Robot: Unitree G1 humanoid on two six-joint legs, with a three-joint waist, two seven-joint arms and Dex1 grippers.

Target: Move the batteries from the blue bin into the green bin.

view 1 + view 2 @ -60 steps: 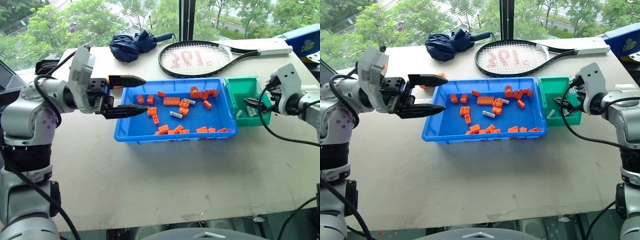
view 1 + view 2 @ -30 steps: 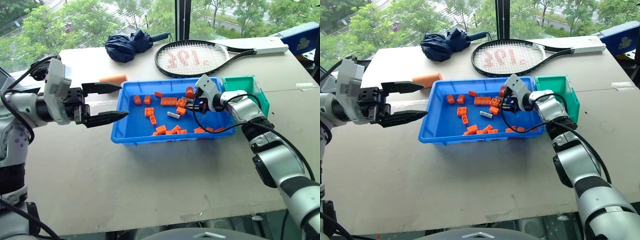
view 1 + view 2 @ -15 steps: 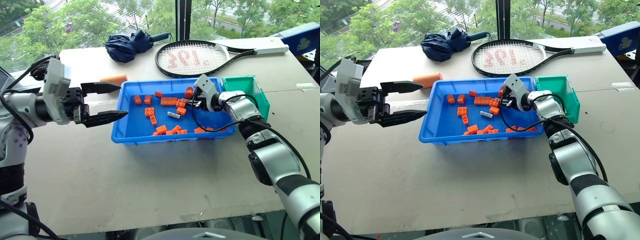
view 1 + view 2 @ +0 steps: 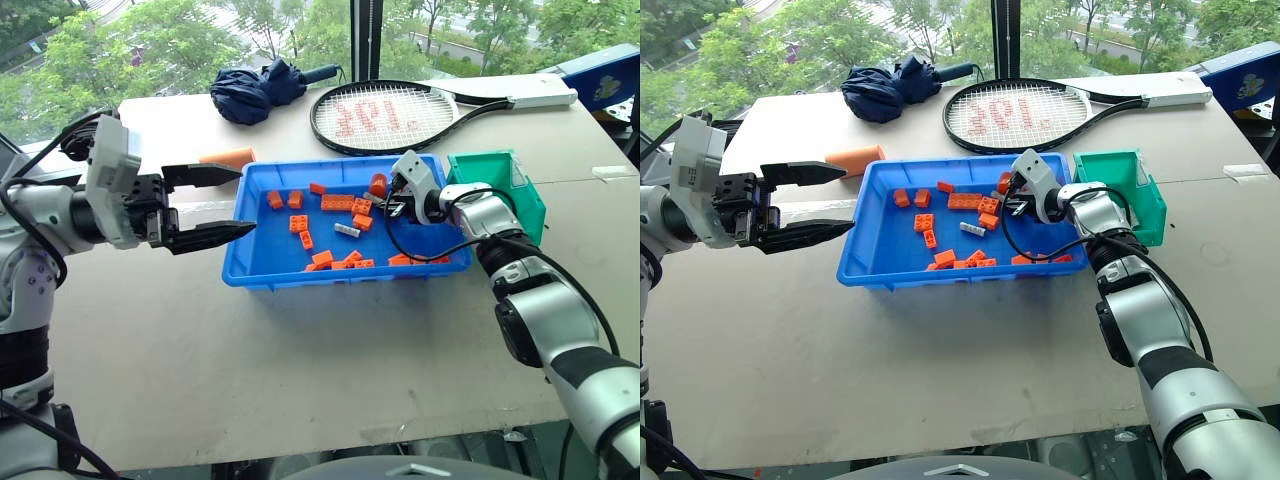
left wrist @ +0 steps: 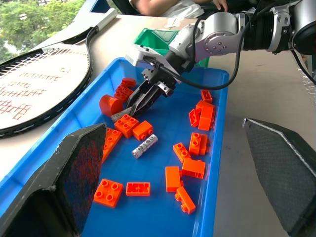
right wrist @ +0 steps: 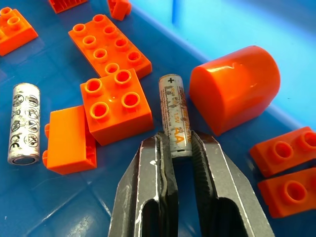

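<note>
The right gripper has its jaws clamped on the lower end of one of the batteries, a silver AA cell lying flat on the floor of the blue bin. That cell sits in a narrow slot between a square orange brick and a rounded orange block, both just beside it, in the part of the bin nearest the green bin. A second battery lies loose among the bricks, farther toward the middle of the blue bin. The green bin stands against the blue bin's end, toward the table's right edge; what it holds cannot be made out.

The step in hand appears to be the pick: the grip is made, but the cell is not yet lifted off the bin floor. The next move calls for a straight lift clear of the two neighbouring bricks, so that neither is dragged along, then a short carry over the blue rim to the green bin's opening and a release there. The hold is near one end of the cell, so it may swing or slip if the lift is quick.

The left gripper hangs with its jaws wide apart and empty, above the table just outside the blue bin's left end. A racket and a folded umbrella lie toward the far edge.
</note>
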